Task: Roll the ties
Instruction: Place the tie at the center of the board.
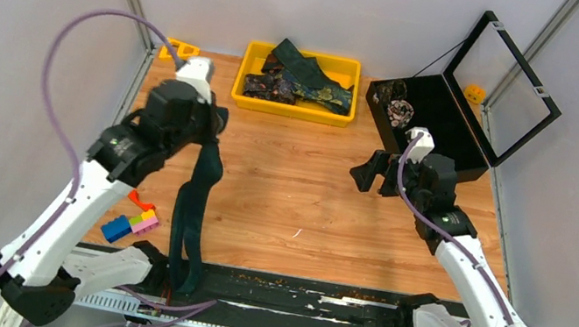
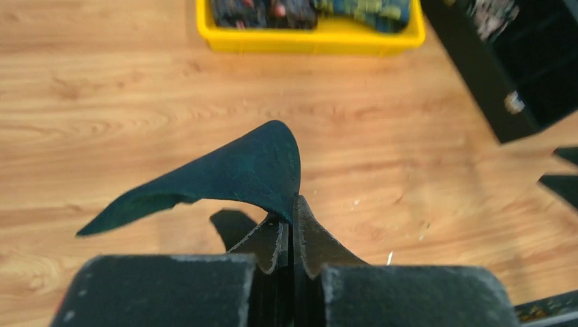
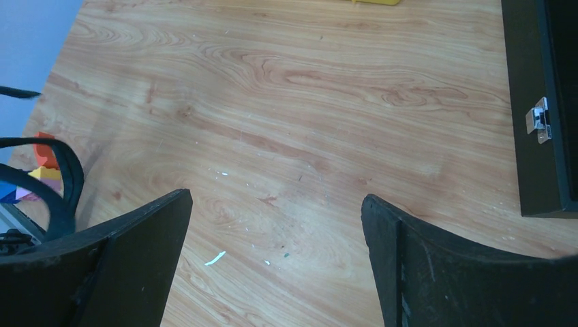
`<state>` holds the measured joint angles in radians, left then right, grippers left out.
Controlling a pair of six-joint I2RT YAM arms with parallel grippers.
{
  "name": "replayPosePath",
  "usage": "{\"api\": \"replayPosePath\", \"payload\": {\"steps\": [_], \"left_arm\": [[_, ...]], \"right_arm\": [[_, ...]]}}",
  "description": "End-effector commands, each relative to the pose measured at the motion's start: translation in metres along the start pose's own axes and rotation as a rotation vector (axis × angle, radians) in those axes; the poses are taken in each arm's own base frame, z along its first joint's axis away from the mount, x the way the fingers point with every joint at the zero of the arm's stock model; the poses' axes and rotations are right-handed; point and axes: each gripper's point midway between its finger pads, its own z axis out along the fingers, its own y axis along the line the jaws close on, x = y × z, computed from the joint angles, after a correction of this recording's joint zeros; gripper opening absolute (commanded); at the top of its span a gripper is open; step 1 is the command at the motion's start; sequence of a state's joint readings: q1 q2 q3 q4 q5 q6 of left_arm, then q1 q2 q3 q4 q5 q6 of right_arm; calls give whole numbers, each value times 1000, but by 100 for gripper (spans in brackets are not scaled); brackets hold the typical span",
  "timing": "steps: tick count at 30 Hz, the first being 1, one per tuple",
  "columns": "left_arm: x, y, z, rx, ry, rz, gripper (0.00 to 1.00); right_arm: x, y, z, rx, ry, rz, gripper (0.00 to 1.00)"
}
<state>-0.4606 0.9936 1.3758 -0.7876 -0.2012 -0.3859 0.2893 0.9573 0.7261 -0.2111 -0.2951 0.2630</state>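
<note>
The left gripper point(image 2: 293, 212), jaws pressed together, pinches one end of a dark teal tie point(image 1: 194, 201), which drapes from it back toward the arm bases. The right gripper point(image 3: 276, 221) hovers above the wooden table point(image 3: 272, 102), jaws spread wide and holding nothing. More ties point(image 1: 304, 82) lie heaped in a yellow tray point(image 1: 292, 111) beyond both grippers.

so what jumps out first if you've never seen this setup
The dark teal tie dangles from the shut left gripper down to the near edge of the table. Behind it, a yellow tray of patterned ties sits at the far edge, with an open black case to its right.
</note>
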Motion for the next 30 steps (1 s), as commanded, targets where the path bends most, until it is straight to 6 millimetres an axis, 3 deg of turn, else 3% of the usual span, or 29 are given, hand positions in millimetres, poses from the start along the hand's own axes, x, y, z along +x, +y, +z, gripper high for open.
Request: {"api": "replayPosePath", "payload": {"steps": [1,5,10,15,19,22,25,29,30], "left_arm": [[20,-13,19,-73,-49,-37,0],[67,-26,50,-156,21,23,0],[108,-52,84,-228,63,96,0],[150,-83,120,-311,106,166,0],[177,-118,138,-347,76,213,1],[213,-157,154,-262,137,261,19],[247,-186,159,-180,201,335,57],[261,-202,146,-88,241,369,96],[261,-205,141,-50,251,368,99]], "right_arm": [[-5,-5,5,22,-19,-15,98],[-4,-9,6,42,-11,-9,98],[-5,-16,6,80,-17,-6,98],[-8,-24,1,132,-42,-7,98],[-15,-32,-7,186,-83,-9,98],[-19,-43,-14,253,-116,9,99],[-24,-59,-24,348,-158,33,99],[-29,-66,-32,387,-205,50,99],[-30,-67,-32,388,-214,51,99]]}}
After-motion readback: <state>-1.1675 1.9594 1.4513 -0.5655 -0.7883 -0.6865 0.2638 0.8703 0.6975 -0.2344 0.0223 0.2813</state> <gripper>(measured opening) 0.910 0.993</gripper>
